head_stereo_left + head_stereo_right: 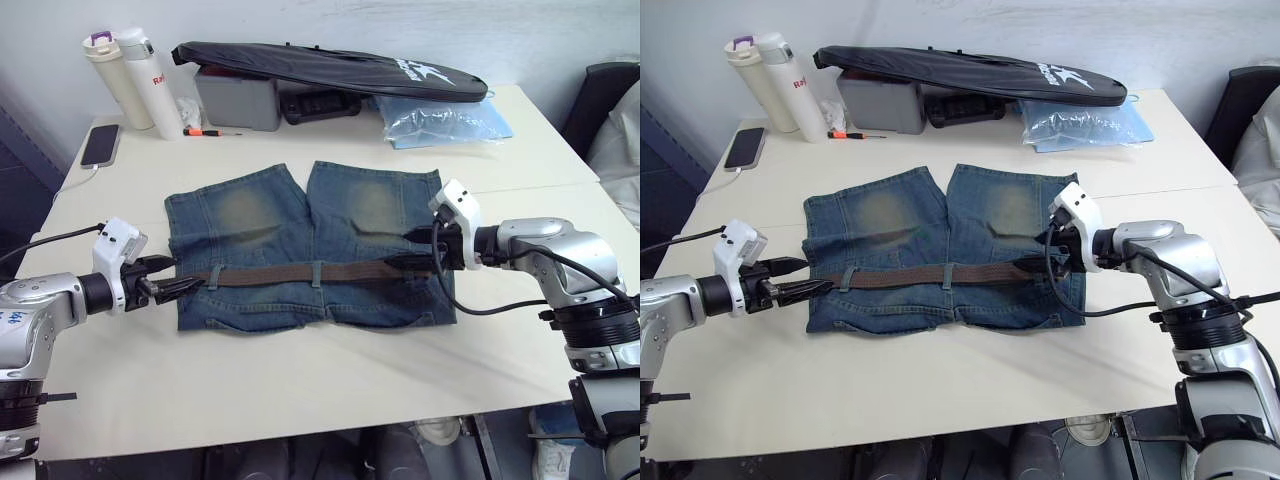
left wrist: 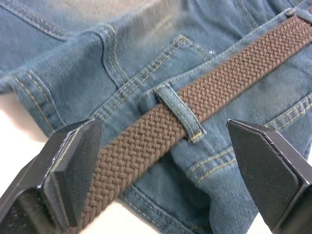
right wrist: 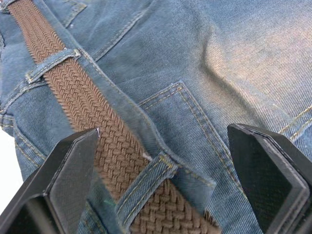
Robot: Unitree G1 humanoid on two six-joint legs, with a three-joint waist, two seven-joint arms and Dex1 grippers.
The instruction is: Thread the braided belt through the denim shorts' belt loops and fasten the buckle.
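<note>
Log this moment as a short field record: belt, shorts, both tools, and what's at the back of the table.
belt: braided belt lies along the waistband of the denim shorts, passing under belt loops
buckle: cannot tell where it is
left tool: open, at the shorts' left edge, fingers either side of the belt
right tool: open, at the shorts' right edge, over the belt and a loop
table: shorts lie flat mid-table
back of table: two bottles, phone, black bag, grey box, blue plastic bag

Coarse woven cloth braided belt (image 2: 209,90) on faded, stitched denim shorts (image 1: 300,215) (matt black claws).
</note>
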